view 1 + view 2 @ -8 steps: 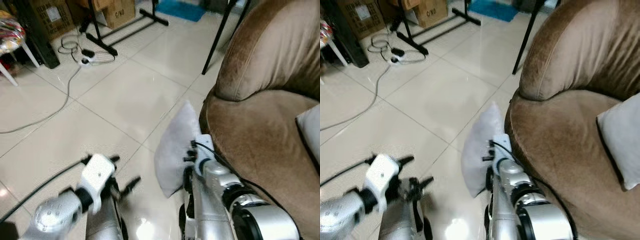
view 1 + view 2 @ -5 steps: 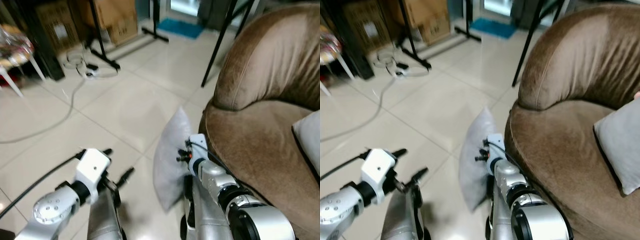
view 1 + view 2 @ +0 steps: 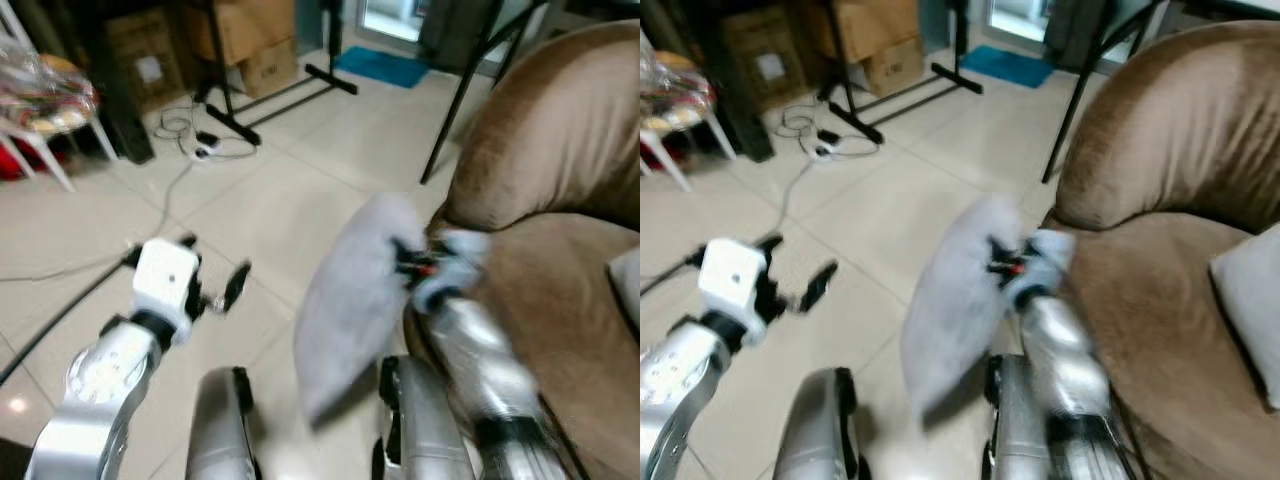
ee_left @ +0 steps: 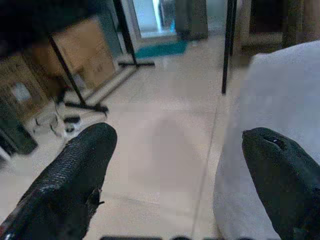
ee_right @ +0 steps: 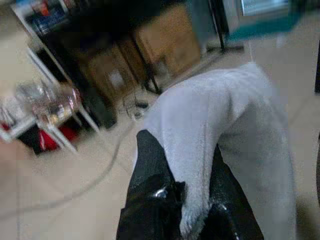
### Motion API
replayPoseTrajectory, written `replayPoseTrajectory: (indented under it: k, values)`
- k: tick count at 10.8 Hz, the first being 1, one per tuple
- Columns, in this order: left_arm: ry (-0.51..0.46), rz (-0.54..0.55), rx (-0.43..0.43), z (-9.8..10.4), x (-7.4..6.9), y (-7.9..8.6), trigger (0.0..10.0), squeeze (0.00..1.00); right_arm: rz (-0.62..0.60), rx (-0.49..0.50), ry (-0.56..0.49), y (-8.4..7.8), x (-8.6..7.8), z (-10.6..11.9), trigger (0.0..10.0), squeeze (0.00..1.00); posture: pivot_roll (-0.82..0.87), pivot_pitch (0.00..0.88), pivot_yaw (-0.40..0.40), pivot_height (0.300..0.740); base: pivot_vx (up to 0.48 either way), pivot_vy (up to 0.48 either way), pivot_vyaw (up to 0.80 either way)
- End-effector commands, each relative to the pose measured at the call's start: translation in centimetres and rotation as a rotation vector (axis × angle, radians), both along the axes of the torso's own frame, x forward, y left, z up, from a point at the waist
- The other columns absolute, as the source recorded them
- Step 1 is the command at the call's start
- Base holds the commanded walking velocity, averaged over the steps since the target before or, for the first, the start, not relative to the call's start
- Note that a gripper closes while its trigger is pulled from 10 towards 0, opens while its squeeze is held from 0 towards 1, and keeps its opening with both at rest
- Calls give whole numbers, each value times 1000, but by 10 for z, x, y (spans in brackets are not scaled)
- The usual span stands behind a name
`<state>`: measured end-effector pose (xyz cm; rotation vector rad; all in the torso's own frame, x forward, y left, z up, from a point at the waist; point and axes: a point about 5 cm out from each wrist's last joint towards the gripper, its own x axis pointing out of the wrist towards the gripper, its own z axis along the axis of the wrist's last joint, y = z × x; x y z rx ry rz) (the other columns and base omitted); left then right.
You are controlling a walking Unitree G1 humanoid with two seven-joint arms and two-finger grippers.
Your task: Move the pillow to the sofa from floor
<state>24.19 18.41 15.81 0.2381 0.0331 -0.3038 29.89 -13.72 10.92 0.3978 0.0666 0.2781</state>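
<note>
Brown sofa (image 3: 560,290) bulking along the right, rounded back and seat, with a second pale cushion (image 3: 1250,300) lying on the seat at the far edge. Glossy tiled floor (image 3: 290,190) spreading to the left, crossed by a cable (image 3: 60,270), with cardboard boxes (image 3: 250,40) and black stand legs (image 3: 290,85) further off.

Grey pillow (image 3: 350,300) hanging upright off the floor, just beside the sofa's front edge, blurred with motion. Looks soft and light: fabric bunching and folding where pinched, lower end drooping freely. Likely to sag and swing rather than hold shape, so best taken by a good fold of cloth near an upper edge or corner, not by a thin wisp that could slip out.

Right gripper (image 5: 185,210) clamped narrowly on a bunched fold of the pillow, black fingers (image 5: 150,165) pressed against either side of the fabric. Left gripper (image 4: 175,165) spread wide and empty, held out over the floor near the pillow's side, one fingertip close to the cloth without clearly touching.

Judged mid-carry: pillow raised, not yet over the seat.
</note>
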Motion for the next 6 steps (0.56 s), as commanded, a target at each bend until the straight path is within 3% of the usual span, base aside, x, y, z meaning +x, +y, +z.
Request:
replayPoseTrajectory:
  k: [1, 2, 3, 4, 6]
  values:
    - [-9, 12, 5, 1, 0, -1, 10000, 0, 17, 7, -96, 2, 0, 26, 2078, 0, -49, 0, 31, 517, 0, 0, 0]
    - [-52, 48, -18, 8, 5, -4, 10000, 0, 51, -67, -141, 5, -16, 42, 10000, 0, -59, 0, 31, 517, 0, 0, 0]
    - [-87, 85, -32, 14, 8, -5, 10000, 0, 38, -130, -156, 4, -23, 48, 10000, 0, -60, 0, 29, 517, 0, 0, 0]
    - [-122, 89, 2, 19, 8, -6, 10000, 0, -33, -126, -148, -1, -25, 50, 10000, 0, -55, 0, 32, 532, 0, 0, 0]
    - [-125, 104, 4, 18, 10, -5, 10000, 0, -25, -143, -136, 3, -24, 51, 10000, 0, -45, 0, 30, 552, 0, 0, 0]
